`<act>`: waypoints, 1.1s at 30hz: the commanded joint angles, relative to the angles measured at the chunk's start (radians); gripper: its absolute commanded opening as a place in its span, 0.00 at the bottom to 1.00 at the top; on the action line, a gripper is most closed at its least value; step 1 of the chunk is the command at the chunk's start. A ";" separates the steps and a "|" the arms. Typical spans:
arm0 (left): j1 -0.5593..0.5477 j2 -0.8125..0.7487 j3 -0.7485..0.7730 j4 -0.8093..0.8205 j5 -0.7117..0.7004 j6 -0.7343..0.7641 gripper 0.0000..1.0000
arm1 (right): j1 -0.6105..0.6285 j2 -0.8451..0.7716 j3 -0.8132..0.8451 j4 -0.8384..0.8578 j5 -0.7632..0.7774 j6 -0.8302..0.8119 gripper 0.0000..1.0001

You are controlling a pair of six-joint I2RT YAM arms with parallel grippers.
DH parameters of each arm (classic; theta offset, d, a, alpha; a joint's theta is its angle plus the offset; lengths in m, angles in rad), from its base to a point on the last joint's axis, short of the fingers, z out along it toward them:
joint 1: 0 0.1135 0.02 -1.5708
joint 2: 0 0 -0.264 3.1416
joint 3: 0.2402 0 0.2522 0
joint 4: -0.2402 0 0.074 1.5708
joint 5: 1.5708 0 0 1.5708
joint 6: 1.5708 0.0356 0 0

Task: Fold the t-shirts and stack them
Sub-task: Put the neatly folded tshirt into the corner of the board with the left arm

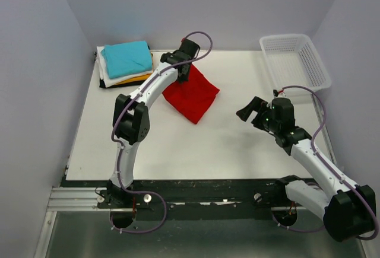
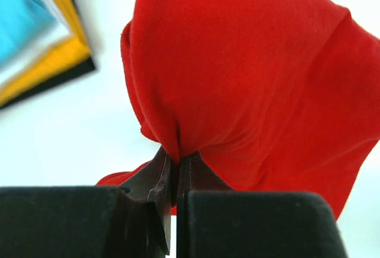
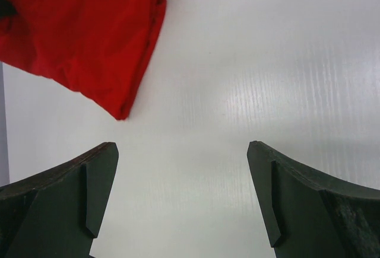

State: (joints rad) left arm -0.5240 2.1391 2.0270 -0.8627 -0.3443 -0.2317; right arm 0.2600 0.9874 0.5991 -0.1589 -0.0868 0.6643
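Near the table [image 1: 225,151] back edge, left gripper [image 2: 177,162] is clamped on the red shirt [image 2: 237,68]; right gripper [image 3: 183,148] gapes wide, holding nothing.

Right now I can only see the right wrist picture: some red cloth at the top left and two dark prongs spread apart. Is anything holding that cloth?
Observer: Yes. The left gripper is shut on the red t-shirt, with a bunch of its cloth pinched between the fingers.
Operator: Is that the only shirt out there?
Observer: No. A stack of folded t-shirts, with a teal one on top, sits at the far left corner of the table.
Operator: Anything else I'm missing?
Observer: A white basket stands at the far right corner, apart from the shirts.
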 commanded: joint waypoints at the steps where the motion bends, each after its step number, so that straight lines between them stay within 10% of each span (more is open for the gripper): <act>1: 0.086 0.066 0.119 0.067 -0.109 0.226 0.00 | -0.004 0.006 -0.024 0.019 0.040 -0.012 1.00; 14: 0.226 0.073 0.306 0.265 -0.212 0.447 0.00 | -0.004 0.066 -0.031 0.050 0.076 -0.010 1.00; 33: 0.310 0.092 0.475 0.343 -0.166 0.279 0.00 | -0.004 0.108 -0.024 0.039 0.140 -0.010 1.00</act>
State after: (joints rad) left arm -0.2298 2.2433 2.4351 -0.5823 -0.5602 0.1249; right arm 0.2600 1.1015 0.5812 -0.1238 0.0124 0.6640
